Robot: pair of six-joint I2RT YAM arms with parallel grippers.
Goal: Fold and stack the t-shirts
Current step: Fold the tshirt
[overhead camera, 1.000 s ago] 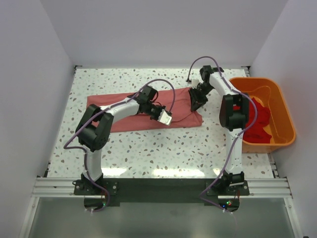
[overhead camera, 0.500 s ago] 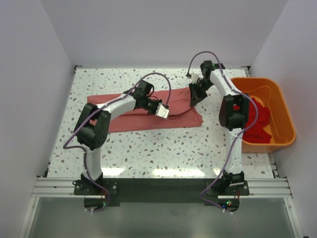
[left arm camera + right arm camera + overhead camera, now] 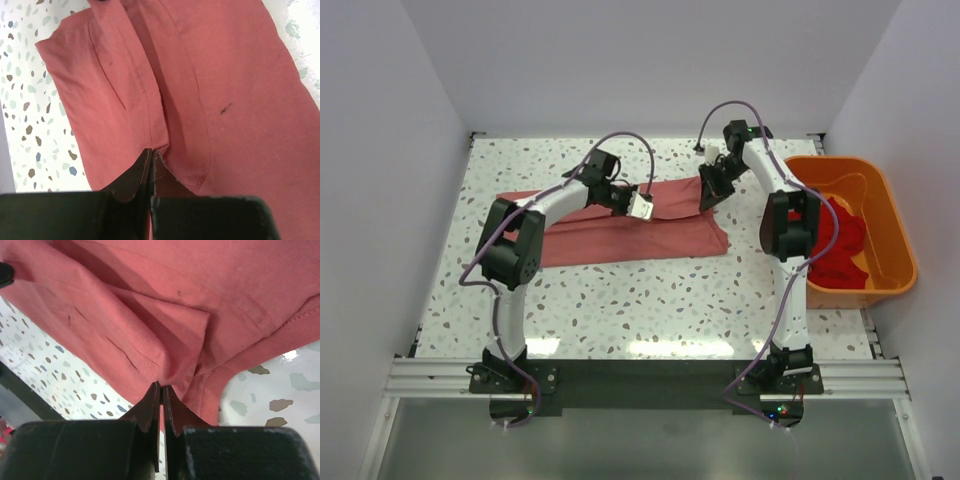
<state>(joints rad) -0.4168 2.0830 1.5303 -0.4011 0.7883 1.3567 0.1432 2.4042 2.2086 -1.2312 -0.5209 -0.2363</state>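
A salmon-red t-shirt [image 3: 620,235] lies as a long folded band across the middle of the speckled table [image 3: 620,300]. My left gripper [image 3: 642,207] is shut on a hemmed edge of the shirt [image 3: 145,100] near its middle, far side. My right gripper [image 3: 708,195] is shut on a bunched fold of the shirt [image 3: 165,335] at its right end. Both hold cloth lifted toward the back of the table. More red shirts [image 3: 835,240] lie in the orange bin.
An orange bin [image 3: 895,225] stands at the table's right edge. White walls close the left, back and right sides. The left arm's cable [image 3: 620,140] arcs over the shirt.
Both grippers have moved away from me toward the back of the table, carrying the shirt's upper layer along. The shirt's band looks about as wide as before.
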